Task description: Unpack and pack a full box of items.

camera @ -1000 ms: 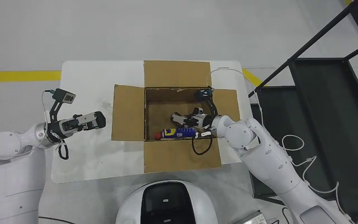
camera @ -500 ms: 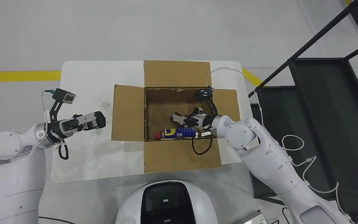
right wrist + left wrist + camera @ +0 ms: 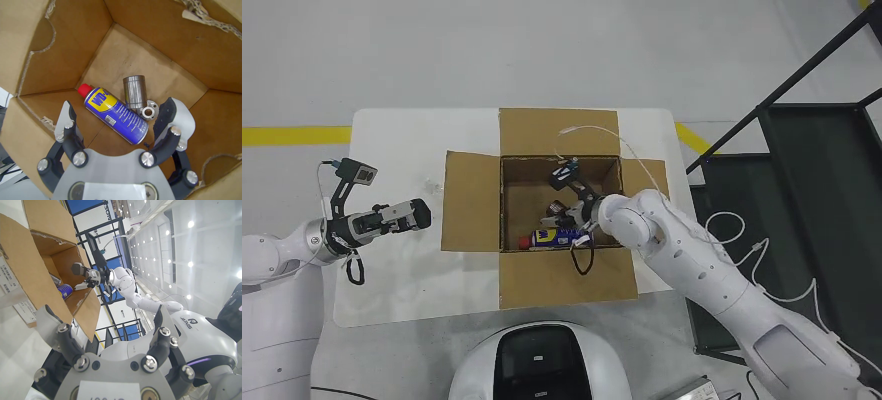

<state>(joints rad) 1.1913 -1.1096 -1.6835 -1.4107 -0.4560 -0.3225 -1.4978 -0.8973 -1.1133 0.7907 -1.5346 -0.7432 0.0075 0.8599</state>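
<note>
We read this as the unpack phase, pick not yet made. R pincer (image 3: 117, 107) hangs inside the box (image 3: 141, 28), fingers wide apart, nothing held. Directly under it, btwn the two fingers, lies the spray can (image 3: 115, 117), flat on the box floor, red cap pointing away from the pincer, body slanted across the gap rather than square to it. Just beyond the can, touching its side, is a steel cyl. (image 3: 134, 91) w/ a flanged fitting (image 3: 149, 110) at its near end, close under one finger; we can't tell if those are one part. L pincer (image 3: 102, 315) is also spread and empty, well off to the box's outer side over the table (image 3: 392, 150). Next move, in our view: turn the wrist so the fingers span the can's width, drop straight down, close mid-body. Risk: the finger by the fitting may snag it or nudge the cyl.
</note>
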